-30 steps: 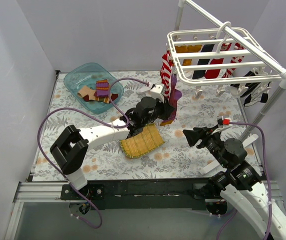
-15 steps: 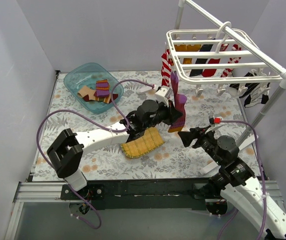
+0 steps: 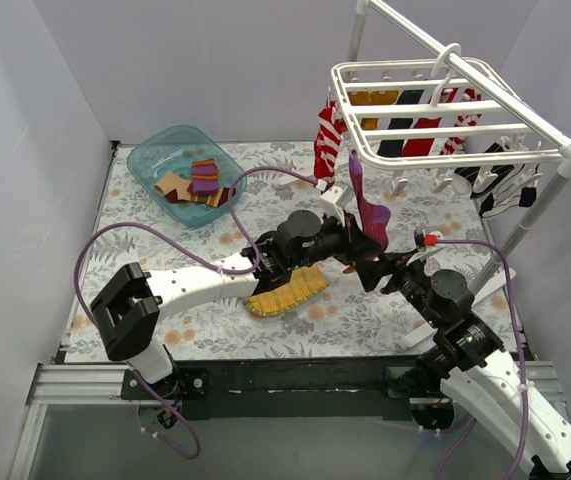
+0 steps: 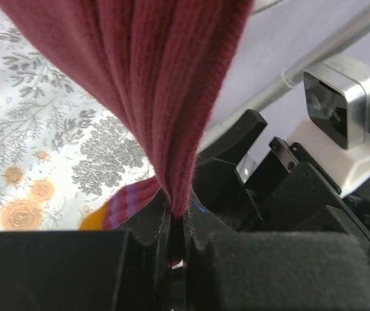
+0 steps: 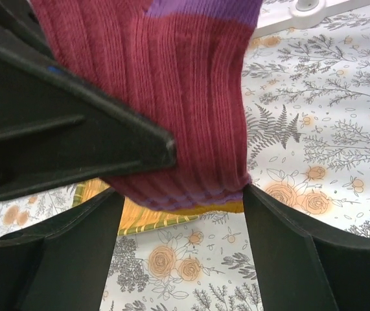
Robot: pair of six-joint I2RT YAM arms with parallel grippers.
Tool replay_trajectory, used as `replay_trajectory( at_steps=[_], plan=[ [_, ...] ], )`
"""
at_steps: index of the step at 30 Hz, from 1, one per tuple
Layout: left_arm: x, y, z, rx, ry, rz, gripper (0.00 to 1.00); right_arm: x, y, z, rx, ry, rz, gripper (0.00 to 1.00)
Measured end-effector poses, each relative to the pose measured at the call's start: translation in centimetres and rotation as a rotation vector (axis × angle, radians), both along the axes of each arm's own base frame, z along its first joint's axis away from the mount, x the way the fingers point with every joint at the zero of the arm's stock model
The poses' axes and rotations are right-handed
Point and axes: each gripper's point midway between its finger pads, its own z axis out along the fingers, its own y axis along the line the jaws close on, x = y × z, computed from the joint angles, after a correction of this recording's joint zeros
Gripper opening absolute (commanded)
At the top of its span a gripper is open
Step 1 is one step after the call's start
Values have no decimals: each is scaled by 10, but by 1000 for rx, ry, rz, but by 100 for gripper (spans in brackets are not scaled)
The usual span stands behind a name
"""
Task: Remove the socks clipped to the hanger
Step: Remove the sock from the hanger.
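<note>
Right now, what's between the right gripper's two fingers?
The lower end of the maroon sock, hanging in the gap of the open right gripper while the left gripper pinches it. The right wrist view shows it best.

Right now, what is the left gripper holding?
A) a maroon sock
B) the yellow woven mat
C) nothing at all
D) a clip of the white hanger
A: in the left wrist view the left gripper has its jaws pinched shut on the fabric of the maroon sock, while the yellow woven mat lies flat on the table.
</note>
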Motion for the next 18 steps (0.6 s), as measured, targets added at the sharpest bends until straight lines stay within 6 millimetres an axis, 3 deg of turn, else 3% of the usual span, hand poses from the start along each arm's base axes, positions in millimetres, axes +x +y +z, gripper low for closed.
replay_trajectory(
  at_steps=[7, 9, 12, 13, 15, 16, 18],
  plan=[
    [-17, -8, 2, -19, 27, -42, 0, 2, 0, 2, 12, -18, -8, 78],
    [-19, -9, 4, -29, 35, -51, 0, 2, -1, 2, 14, -22, -13, 68],
    [-21, -9, 5, -43, 46, -57, 0, 3, -3, 4, 19, -35, -21, 44],
    [-22, -10, 5, -46, 52, -58, 0, 3, -3, 4, 23, -39, -23, 30],
    [-23, -10, 5, -48, 57, -59, 0, 2, -3, 5, 31, -40, -21, 16],
    [-23, -10, 5, -52, 59, -59, 0, 2, -2, 6, 31, -45, -19, 2],
    [-23, -11, 7, -60, 60, -59, 0, 0, -2, 9, 38, -54, -13, 1]
  ],
)
